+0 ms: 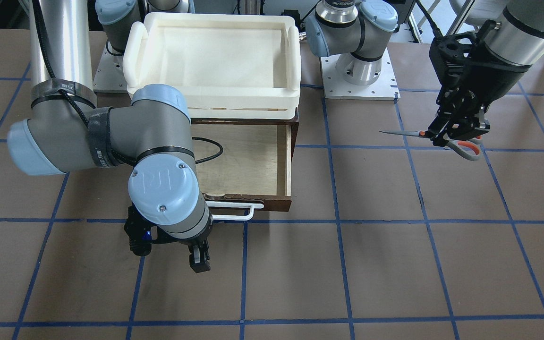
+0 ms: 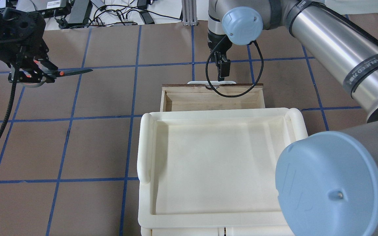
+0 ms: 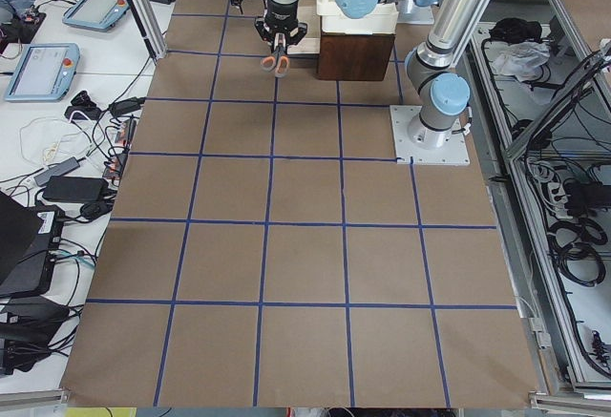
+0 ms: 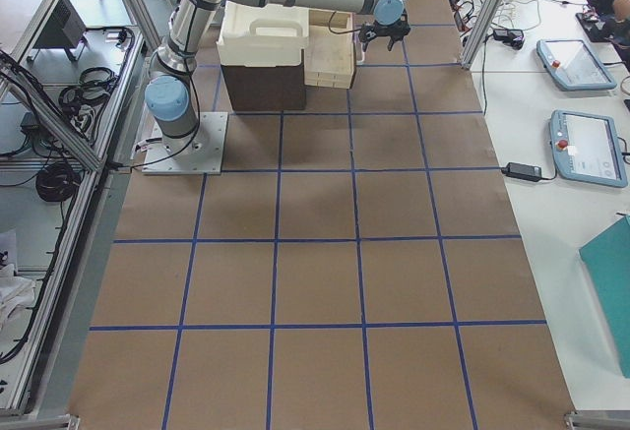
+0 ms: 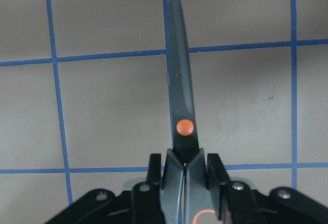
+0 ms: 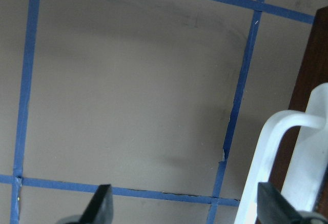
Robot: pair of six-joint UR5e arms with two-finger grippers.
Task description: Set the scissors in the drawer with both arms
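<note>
The scissors (image 1: 461, 147) are held by their handles in my shut left gripper (image 1: 447, 138), above the table and well off to the drawer's side. The closed blades (image 2: 75, 71) point towards the drawer; in the left wrist view the scissors (image 5: 180, 90) stick straight out past the gripper (image 5: 184, 168). The dark brown drawer (image 1: 285, 163) is pulled open and its pale plywood floor (image 2: 208, 98) is bare. My right gripper (image 1: 198, 263) is open and empty, just in front of the white handle (image 1: 234, 211). The right wrist view shows its spread fingertips (image 6: 100, 206) beside the handle (image 6: 287, 157).
A cream-white plastic tray (image 1: 211, 101) sits on top of the drawer's cabinet and covers its rear part (image 2: 145, 147). A black cable (image 2: 235, 93) from the right arm loops over the drawer's front. Brown table with blue tape grid all around.
</note>
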